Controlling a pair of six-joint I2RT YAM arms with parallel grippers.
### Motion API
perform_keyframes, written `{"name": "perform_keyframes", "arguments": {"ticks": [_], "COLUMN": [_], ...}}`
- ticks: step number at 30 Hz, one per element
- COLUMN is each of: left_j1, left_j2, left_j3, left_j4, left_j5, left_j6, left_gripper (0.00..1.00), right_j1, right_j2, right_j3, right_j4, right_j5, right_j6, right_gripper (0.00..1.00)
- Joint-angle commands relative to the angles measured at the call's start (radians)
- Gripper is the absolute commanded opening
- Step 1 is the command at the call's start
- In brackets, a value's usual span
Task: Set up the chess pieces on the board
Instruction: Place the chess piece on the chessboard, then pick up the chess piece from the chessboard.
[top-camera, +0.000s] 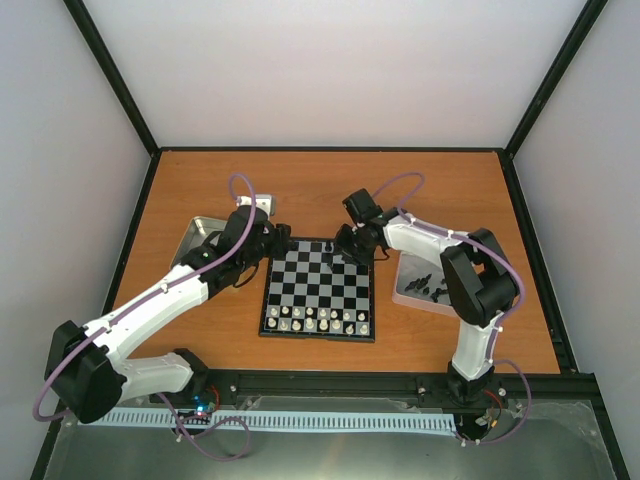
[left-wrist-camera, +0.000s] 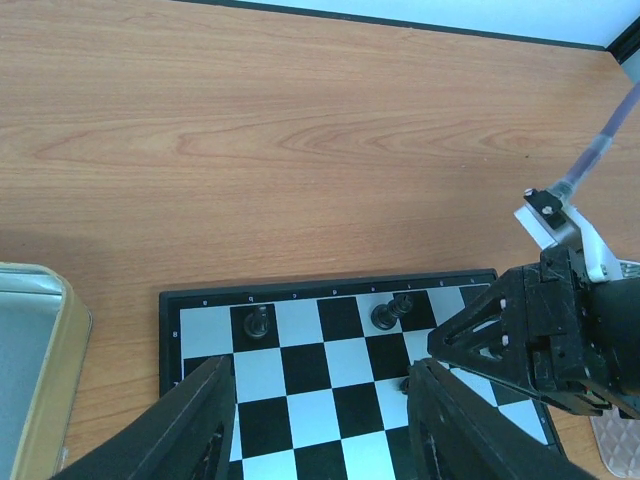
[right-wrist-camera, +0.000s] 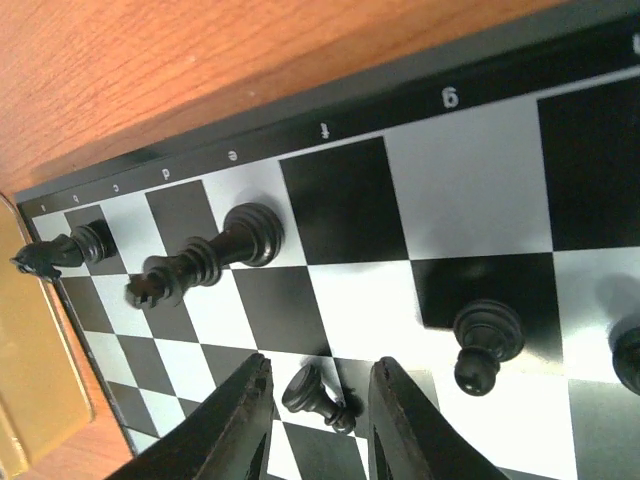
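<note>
Far left on the wooden table (top-camera: 300, 185) we see the left tray (top-camera: 192, 232), shallow metal, just off the board's far-left corner; we can't tell what is in it. The left gripper (top-camera: 273, 240) hangs over that same corner of the board (top-camera: 318, 290). In its wrist view its fingers (left-wrist-camera: 200, 425) are spread wide, with only bare squares between them and nothing pinched.

The board lies flat mid-table between the two arms. The whitish pieces (top-camera: 318, 320) stand upright in the two near rows. The far side is sparse. In the right wrist view we mark a knight (right-wrist-camera: 60, 252) and a tall piece (right-wrist-camera: 205, 255) on the back row, a couple of squares apart. A second-row pawn (right-wrist-camera: 485, 345) stands on a dark square further right.

The right gripper (right-wrist-camera: 320, 365) is low over the far-right part of the board. Its fingers (right-wrist-camera: 235, 425) are parted, and a small black pawn (right-wrist-camera: 312, 392) sits between them. We see a gap on either side, so neither finger touches it and it isn't gripped. We can tell that pawn lies on its side.

The right tray (top-camera: 400, 295) lies just beside the board's right edge, with loose black pieces (top-camera: 428, 283) scattered in it.
</note>
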Motion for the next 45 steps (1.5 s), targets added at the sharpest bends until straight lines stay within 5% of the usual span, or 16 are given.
{"name": "perform_keyframes", "arguments": {"ticks": [1,14,29,45], "left_j1": [0.004,0.007,0.008,0.008], "left_j2": [-0.001,-0.049,-0.05,-0.069], "left_j3": [0.008,0.005,-0.002,-0.041], "left_j4": [0.014,0.014,0.013,0.028], "left_j5": [-0.002,-0.049,-0.048,-0.037], "left_j6": [0.018,-0.011,-0.013,-0.049], "left_gripper": [0.49,0.56,0.56,0.56], "right_j1": [0.046,0.112,0.144,0.152], "right_j2": [-0.025,0.037,0.152,0.047], "right_j3": [0.042,0.083,0.174,0.127], "right_j4": [-0.113,-0.153,-0.257,-0.179], "right_j5": [0.164,0.21,0.341,0.319], "right_j6": [-0.168,-0.364,-0.34,-0.282], "right_gripper": [0.29,0.39,0.16,0.14]}}
